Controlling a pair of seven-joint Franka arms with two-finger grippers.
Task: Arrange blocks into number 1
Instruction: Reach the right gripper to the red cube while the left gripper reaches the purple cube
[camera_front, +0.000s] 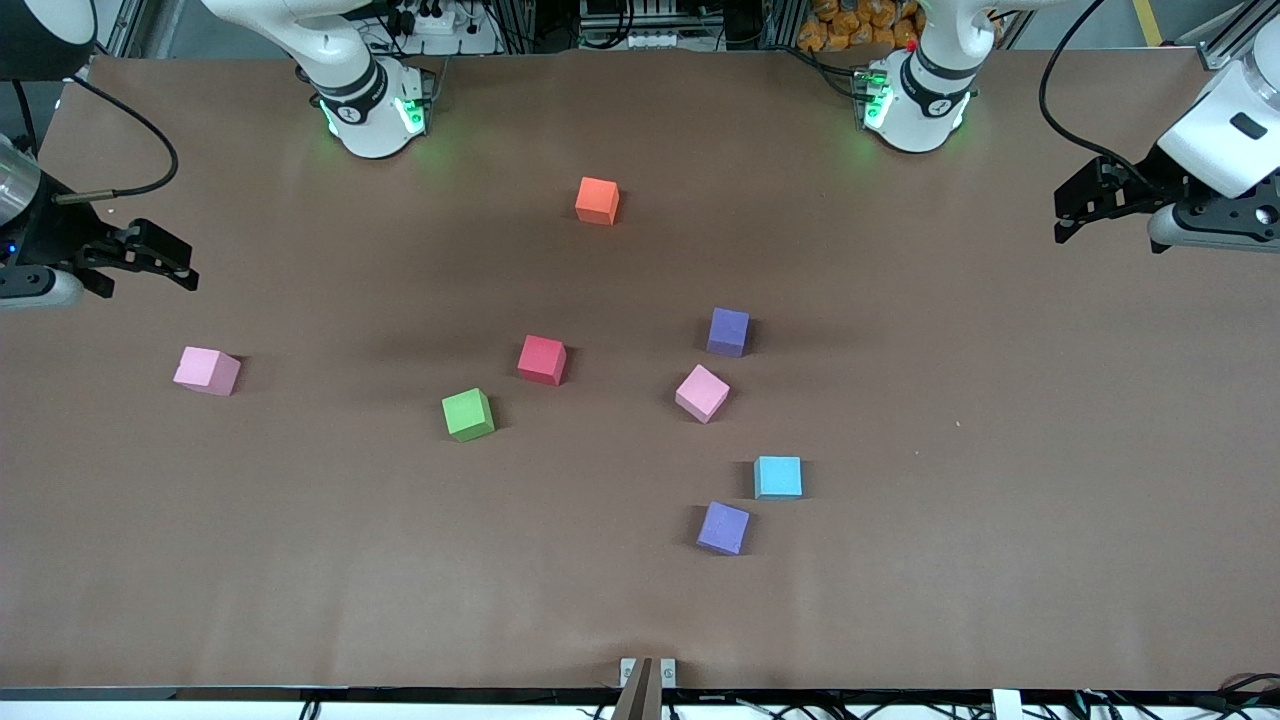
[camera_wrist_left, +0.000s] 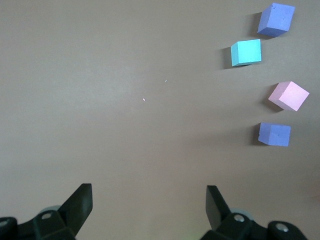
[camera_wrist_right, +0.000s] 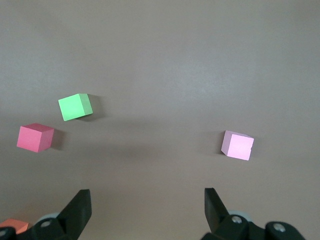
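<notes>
eight blocks are seen scattered on the tabletop (camera_front: 950, 560), none touching. the orange block (camera_front: 597, 200) is set farthest from the front camera; the red (camera_front: 542, 359) and green (camera_front: 468, 414) blocks are grouped near the middle. a purple block (camera_front: 728, 332), a pink block (camera_front: 702, 392), the blue block (camera_front: 778, 477) and a second purple block (camera_front: 724, 527) are strung toward the front camera. a second pink block (camera_front: 207, 371) is left alone toward the right arm's end.

the left hand (camera_front: 1085, 205) and right hand (camera_front: 150, 258) are held wide open and empty over the tabletop's ends; both arms are waiting.

no numeral has been begun. the tilted pink blocks could be gripped on their corners and twisted. neighbours could be knocked where the blue and purple blocks lie close. a crooked stroke could result from uneven spacing.

the right hand is partly cut off at the frame edge, and the orange block is only glimpsed in the right wrist view.
</notes>
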